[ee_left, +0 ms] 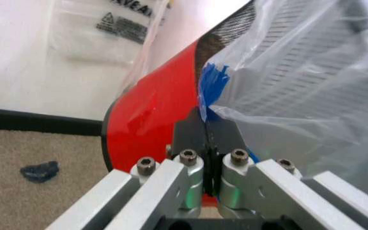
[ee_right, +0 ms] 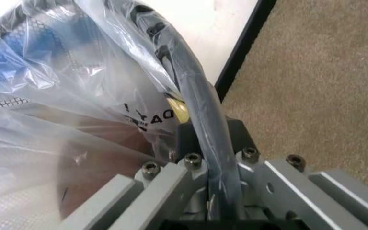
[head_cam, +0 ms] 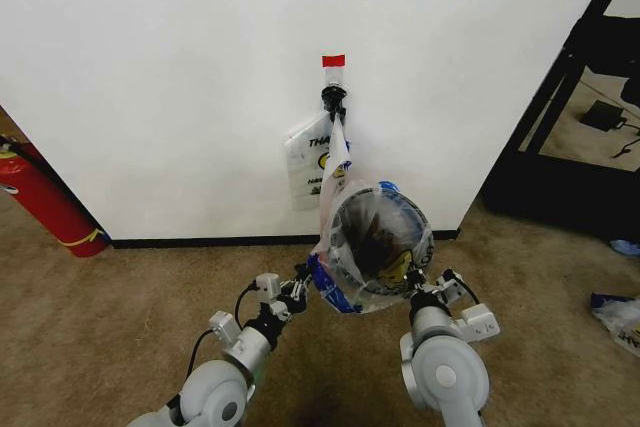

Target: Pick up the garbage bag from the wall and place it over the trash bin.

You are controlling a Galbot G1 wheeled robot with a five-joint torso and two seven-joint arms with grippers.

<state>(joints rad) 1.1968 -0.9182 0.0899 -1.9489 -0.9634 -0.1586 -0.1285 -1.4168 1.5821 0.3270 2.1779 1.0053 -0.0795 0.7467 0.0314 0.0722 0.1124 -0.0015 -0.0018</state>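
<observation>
Nearest you, at about 7 o'clock in the head view, your left gripper [head_cam: 300,287] is clenched on the blue-edged film of the garbage bag [head_cam: 378,237]; its wrist view shows the fingers [ee_left: 190,179] pressed together with plastic caught between them, hard against the red base of the trash bin [ee_left: 155,108]. At about 5 o'clock your right gripper [head_cam: 428,290] is clamped on the bin's dark rim with bag film pinched over it, as its wrist view shows. Between the two, the bag's mouth is stretched over the bin's opening, so you look to be in the fitting step, near the end of the task. The bin appears tilted, long axis leaning and mouth facing up toward you, red base toward the wall [head_cam: 160,67]. Farther off, at 12 o'clock, a strip of the bag runs up to the black hook [head_cam: 333,99] under the red tape [head_cam: 333,60], where more printed bags hang. Your next move probably needs that strip freed and the rim seated evenly.
</observation>
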